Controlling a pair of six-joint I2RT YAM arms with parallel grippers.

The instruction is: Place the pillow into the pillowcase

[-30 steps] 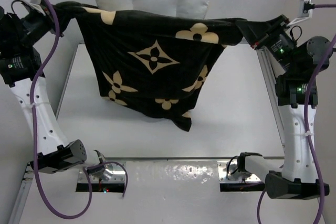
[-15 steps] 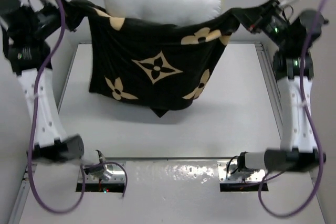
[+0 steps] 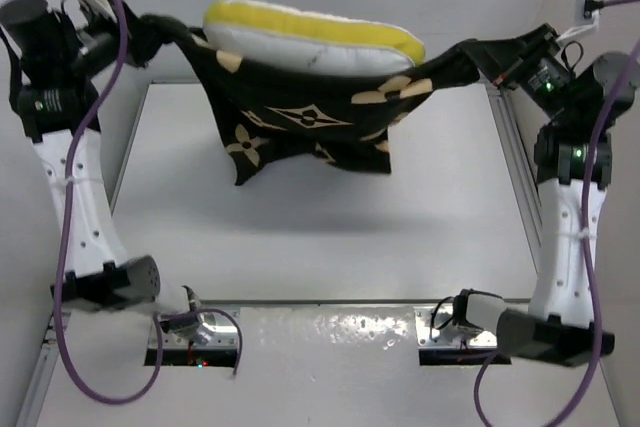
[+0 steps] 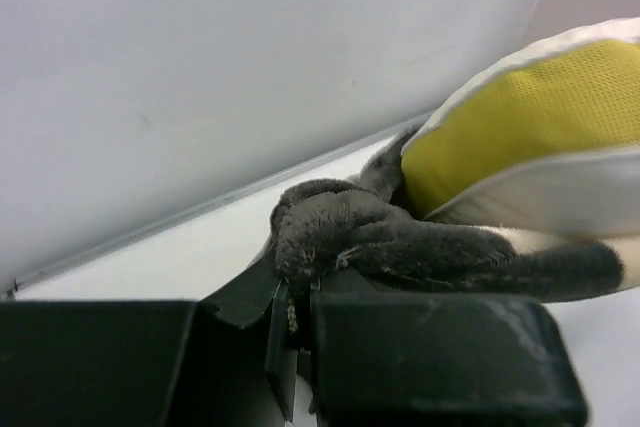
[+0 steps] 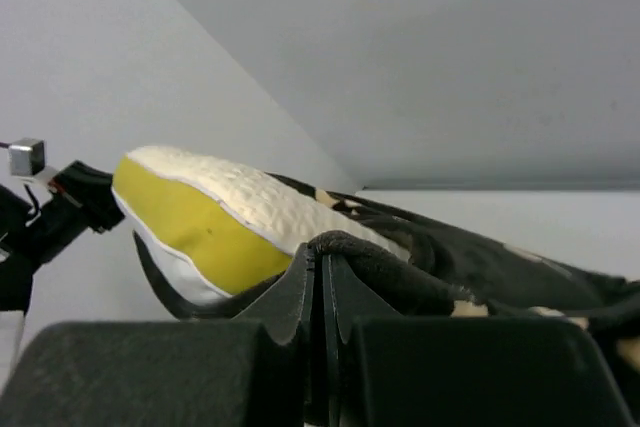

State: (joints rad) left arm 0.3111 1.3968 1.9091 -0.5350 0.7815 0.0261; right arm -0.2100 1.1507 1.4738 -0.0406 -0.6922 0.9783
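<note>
Tipped the pillow from upright, white face showing, to lying flat with yellow band uppermost; drew the pillowcase up from a long hanging curtain into a shallow, bunched sling beneath it.

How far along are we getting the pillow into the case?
Done: the pillow sits partly in the case. In hand: the left end effector and right end effector are each shut on an edge of the opening, holding it up between them. Left: the yellow top sticks out and must slide fully inside.
</note>
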